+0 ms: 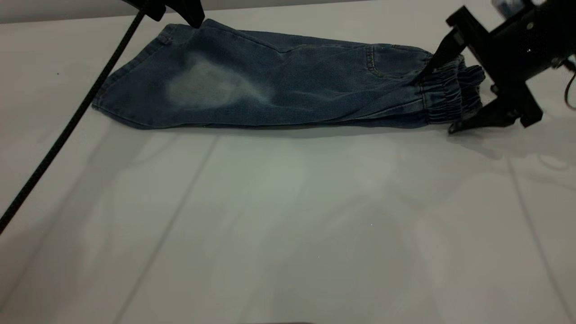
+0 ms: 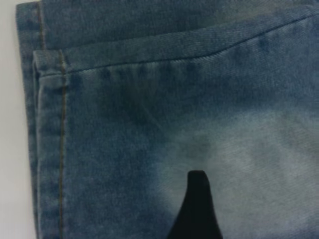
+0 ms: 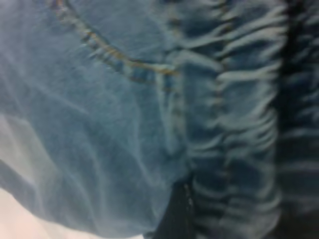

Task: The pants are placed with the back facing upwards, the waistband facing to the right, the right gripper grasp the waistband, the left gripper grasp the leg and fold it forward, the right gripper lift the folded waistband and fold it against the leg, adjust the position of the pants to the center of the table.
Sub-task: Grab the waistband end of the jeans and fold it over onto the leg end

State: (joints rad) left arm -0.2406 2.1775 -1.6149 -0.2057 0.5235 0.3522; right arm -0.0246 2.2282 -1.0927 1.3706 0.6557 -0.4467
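a: where are the pants (image 1: 288, 92) now?

b: from my console, they lie folded lengthwise on the worktop (image 1: 288, 225), one leg over the other, in a long band between the two grippers. the elastic waistband (image 1: 450, 92) is at the right gripper (image 1: 443, 101); the hem of the leg (image 1: 135, 90) is below the left gripper (image 1: 191, 15).

a: state of the right gripper?

b: its jaws stand spread, one finger resting on top of the gathered waistband, the other low, just off the worktop beside the waistband's near edge. the cloth sits between them but is not pinched. the right wrist view shows the elastic ruching and a pocket seam (image 3: 124, 62) close up.

a: and the left gripper?

b: it is at the far corner of the hem, mostly cut off in the exterior view. its wrist view shows one dark fingertip (image 2: 197, 209) over the faded denim, near the stitched hem. i cannot tell whether it is clenched or released.

a: which step is in hand?

b: i judge the forward fold done, and the second fold just starting: the right gripper must take the waistband.

a: what does the next move call for?

b: clench on both layers of the waistband, lift, and carry it leftward toward the hem; then centre the bundle.
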